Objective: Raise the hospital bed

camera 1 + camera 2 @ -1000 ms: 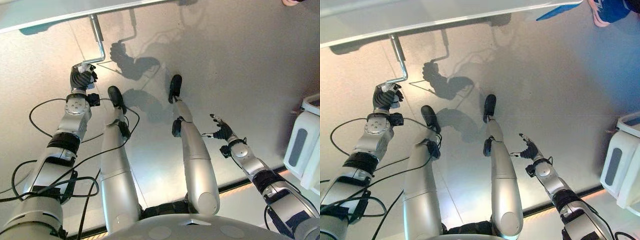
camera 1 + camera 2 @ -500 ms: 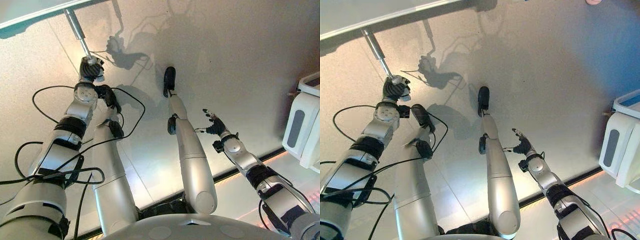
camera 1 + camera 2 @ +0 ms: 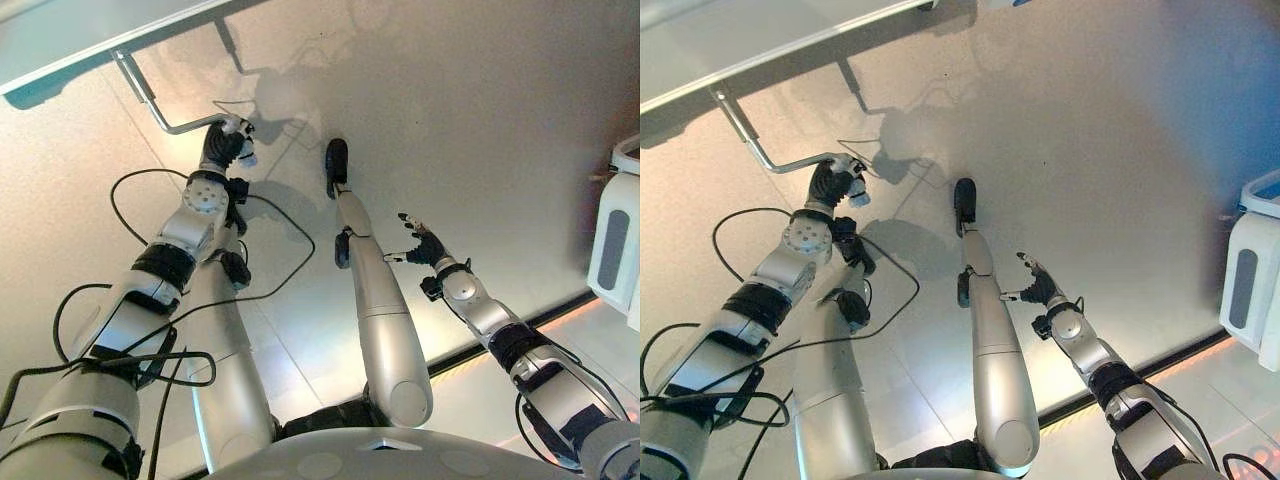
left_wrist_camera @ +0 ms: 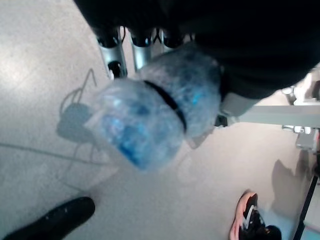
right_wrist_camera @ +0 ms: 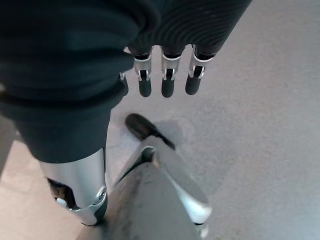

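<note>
Silver-grey arms, dark ribbed wrist covers

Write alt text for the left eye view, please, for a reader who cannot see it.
The left hand is shut on the end of a bent metal crank handle that runs up to the hospital bed's edge. The right hand hangs open above the grey floor.

1. A clinical or care-training room is suggested.
2. A hospital bed's edge (image 3: pixel 90 40) with a metal crank (image 3: pixel 160 100) is seen upper left.
3. White equipment (image 3: pixel 618 245) is seen at right, on smooth grey flooring (image 3: pixel 480 120).
</note>
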